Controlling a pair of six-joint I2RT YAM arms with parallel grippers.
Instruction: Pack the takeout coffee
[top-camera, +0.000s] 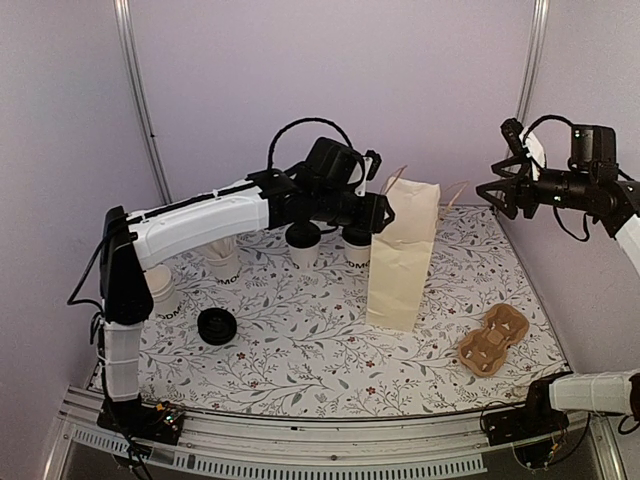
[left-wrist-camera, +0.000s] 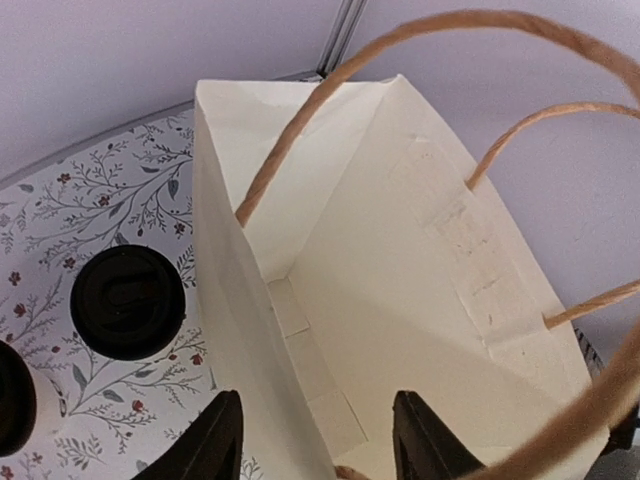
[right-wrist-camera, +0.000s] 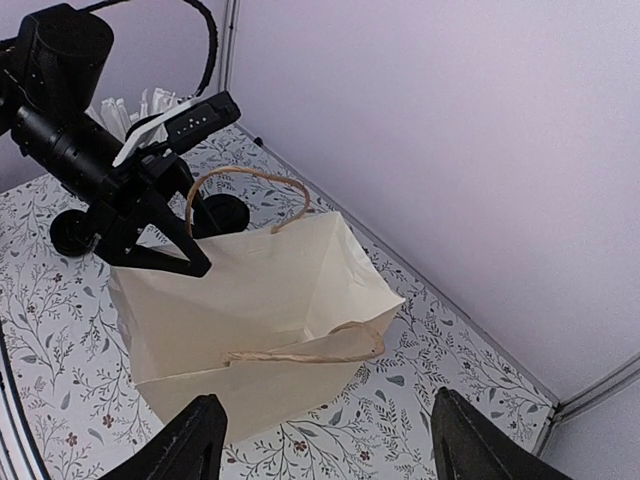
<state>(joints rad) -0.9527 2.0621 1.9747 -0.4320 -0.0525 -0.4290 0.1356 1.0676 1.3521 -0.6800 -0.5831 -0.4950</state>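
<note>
Where lilac walls (top-camera: 330, 70) meet, floral cloth (top-camera: 300, 340) lies.

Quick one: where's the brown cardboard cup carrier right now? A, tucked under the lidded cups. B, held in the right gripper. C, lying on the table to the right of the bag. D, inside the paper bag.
C: the cup carrier lies flat on the table, to the right of the upright paper bag, while the right gripper hangs open high above it, holding nothing.
</note>
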